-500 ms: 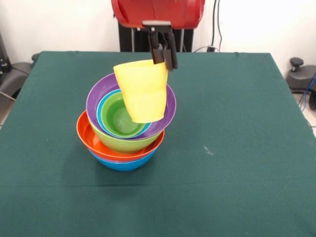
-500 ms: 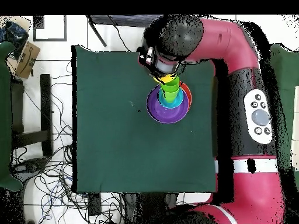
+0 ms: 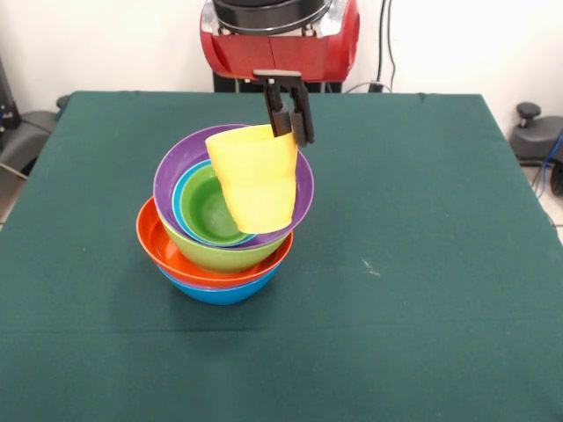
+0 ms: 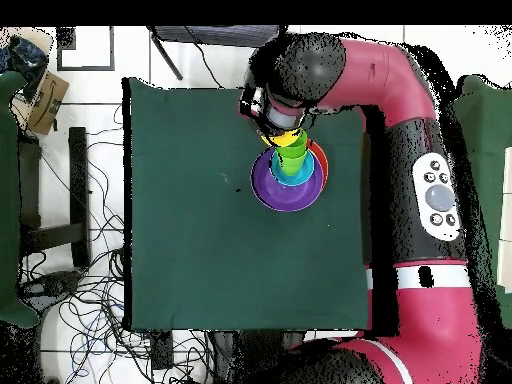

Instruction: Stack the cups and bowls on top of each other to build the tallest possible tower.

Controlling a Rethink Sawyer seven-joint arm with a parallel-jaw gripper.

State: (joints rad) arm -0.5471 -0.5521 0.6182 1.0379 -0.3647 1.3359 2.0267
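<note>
The tower stands on the green table. From the bottom it holds a blue bowl, an orange bowl, a lime green bowl, a purple bowl, a small cyan bowl and a green cup. My gripper is shut on the right rim of the pale yellow cup. It holds the cup tilted, mouth up, just above the right side of the purple bowl. In the overhead view the tower and a sliver of the yellow cup show beside my arm; the fingers are hidden there.
My red arm head hangs over the table's far edge. Black gear stands off the table at the right and left. Cables and a box lie on the floor beside the table.
The gripper has lowered the yellow cup a little toward the tower. The bowls have not moved.
</note>
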